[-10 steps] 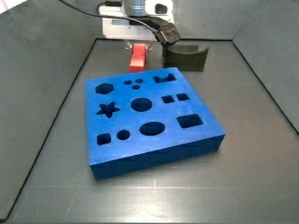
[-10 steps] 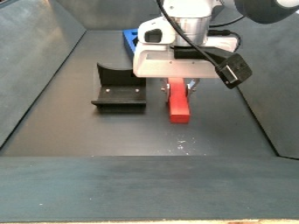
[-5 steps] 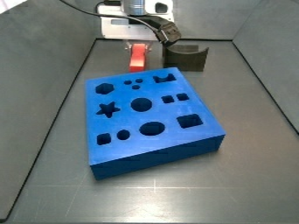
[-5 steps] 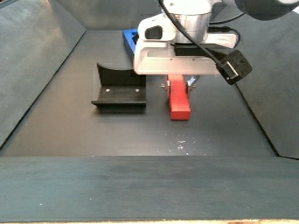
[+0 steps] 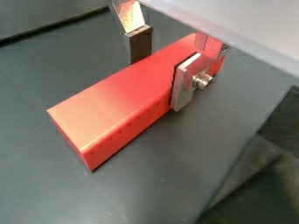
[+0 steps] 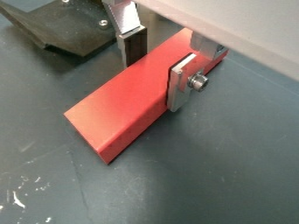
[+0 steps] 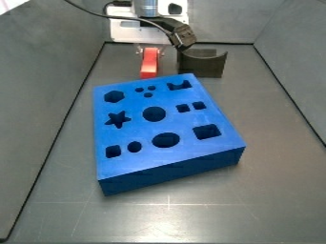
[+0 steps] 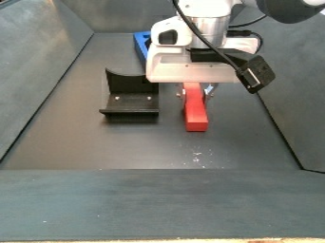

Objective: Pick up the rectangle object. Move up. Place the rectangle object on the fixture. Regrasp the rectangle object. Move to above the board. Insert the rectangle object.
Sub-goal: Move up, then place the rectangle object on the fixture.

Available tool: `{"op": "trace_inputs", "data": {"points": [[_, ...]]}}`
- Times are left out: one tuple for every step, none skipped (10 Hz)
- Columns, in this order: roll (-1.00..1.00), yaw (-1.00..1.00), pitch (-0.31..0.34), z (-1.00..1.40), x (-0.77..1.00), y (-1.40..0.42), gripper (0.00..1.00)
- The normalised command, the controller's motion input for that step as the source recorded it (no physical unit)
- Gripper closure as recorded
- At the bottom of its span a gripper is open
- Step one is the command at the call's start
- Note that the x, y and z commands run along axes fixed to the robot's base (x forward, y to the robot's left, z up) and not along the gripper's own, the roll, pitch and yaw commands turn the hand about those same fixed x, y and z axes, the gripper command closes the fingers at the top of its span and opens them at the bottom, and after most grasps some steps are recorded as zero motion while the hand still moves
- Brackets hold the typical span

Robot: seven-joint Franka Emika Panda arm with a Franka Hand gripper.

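Observation:
The rectangle object (image 7: pixel 149 63), a slim red-orange bar, lies low by the floor at the far end of the bin, between the board (image 7: pixel 173 172) and the back wall. My gripper (image 7: pixel 151 46) is down over it and shut on its middle. In both wrist views the silver fingers (image 5: pixel 186 83) (image 6: pixel 180 80) press its long sides, with the gripper (image 5: pixel 162 74) (image 6: pixel 156 77) across the bar (image 5: pixel 105 109) (image 6: pixel 117 118). The dark fixture (image 7: pixel 204 61) stands beside the bar, and it also shows in a side view (image 8: pixel 127 100) and a wrist view (image 6: pixel 70 35).
The blue board with its many cut-outs fills the middle of the bin; only its corner (image 8: pixel 141 40) shows behind the arm. Grey bin walls (image 7: pixel 76 86) slope up on both sides. A black cable (image 8: pixel 254 74) hangs off the gripper body.
The gripper and the bar have shifted slightly upward in a side view between one second ago and half a second ago. Nothing has moved since.

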Motion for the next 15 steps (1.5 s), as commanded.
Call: {"op": "trace_inputs", "data": {"points": [[0.01, -0.04, -0.024, 0.99, 0.05, 0.02, 1.00], [0.02, -0.05, -0.002, 0.89, 0.02, 0.02, 1.00], [0.04, -0.04, 0.019, 0.73, 0.00, 0.02, 1.00], [0.05, -0.04, 0.032, 0.60, -0.01, 0.01, 1.00], [0.07, -0.04, 0.039, 0.51, -0.02, 0.01, 1.00], [0.09, -0.03, 0.050, 0.34, -0.02, 0.01, 1.00], [0.10, -0.03, 0.052, 0.22, -0.03, 0.00, 1.00], [0.00, 0.00, 0.000, 1.00, 0.00, 0.00, 1.00], [0.00, 0.01, -0.007, 1.00, 0.01, 0.00, 1.00], [0.02, 0.01, 0.023, 1.00, -0.01, 0.00, 1.00], [0.03, 0.00, 0.034, 1.00, -0.01, 0.01, 1.00], [0.05, -0.01, 0.042, 1.00, -0.02, 0.01, 1.00], [0.07, -0.01, 0.048, 1.00, -0.03, 0.01, 1.00], [0.08, -0.01, 0.052, 1.00, -0.03, 0.01, 1.00], [0.09, 0.00, 0.056, 1.00, -0.03, 0.01, 1.00]]}}
